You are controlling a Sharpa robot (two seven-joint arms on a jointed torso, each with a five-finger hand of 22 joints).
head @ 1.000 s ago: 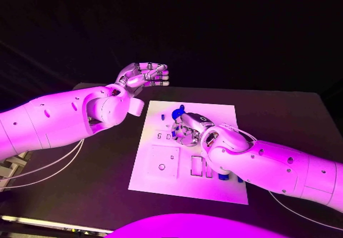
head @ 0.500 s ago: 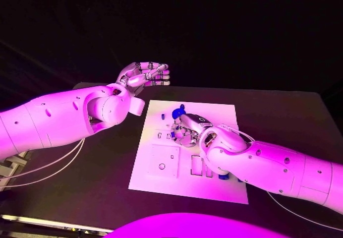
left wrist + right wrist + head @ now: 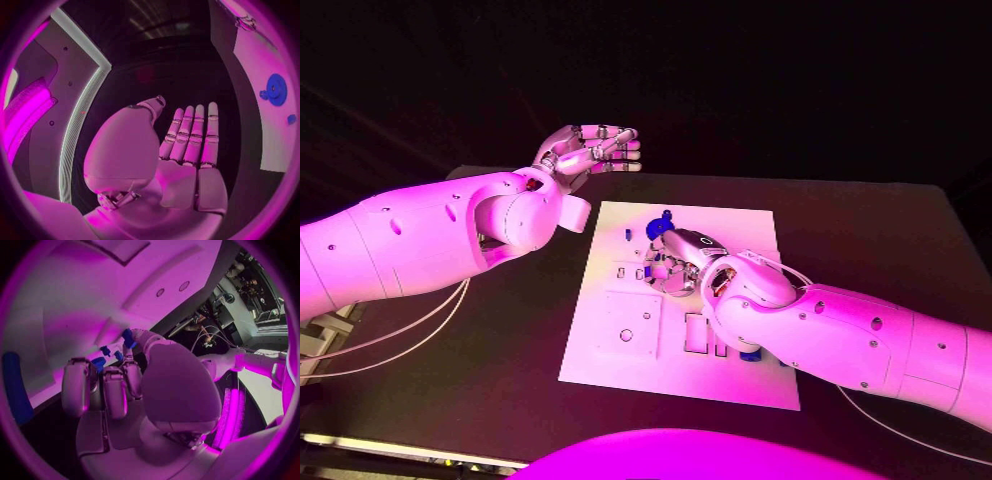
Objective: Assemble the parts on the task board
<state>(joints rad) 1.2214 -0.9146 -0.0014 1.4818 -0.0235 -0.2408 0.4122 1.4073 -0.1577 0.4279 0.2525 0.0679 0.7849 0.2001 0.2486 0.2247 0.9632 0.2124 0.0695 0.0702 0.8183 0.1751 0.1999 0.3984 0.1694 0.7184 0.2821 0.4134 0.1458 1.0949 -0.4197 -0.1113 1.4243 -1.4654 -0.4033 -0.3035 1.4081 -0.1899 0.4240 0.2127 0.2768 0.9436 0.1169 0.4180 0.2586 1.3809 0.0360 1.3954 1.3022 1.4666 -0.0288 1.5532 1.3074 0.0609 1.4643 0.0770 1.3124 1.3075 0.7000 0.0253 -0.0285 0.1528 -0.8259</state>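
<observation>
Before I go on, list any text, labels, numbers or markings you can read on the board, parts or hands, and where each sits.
None can be read.
Task board: cut-outs and holes, no legible print.
Blue parts: no markings visible.
Right hand and left hand: no readable label on palm or fingers.

no readable text, labels, numbers or signs on anything in view.

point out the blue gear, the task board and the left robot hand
blue gear (image 3: pixel 275 89), left wrist view, on its round face
task board (image 3: pixel 635 362), head view, on its bare near corner
left robot hand (image 3: pixel 593 150), head view, on the middle of its curled fingers
</observation>
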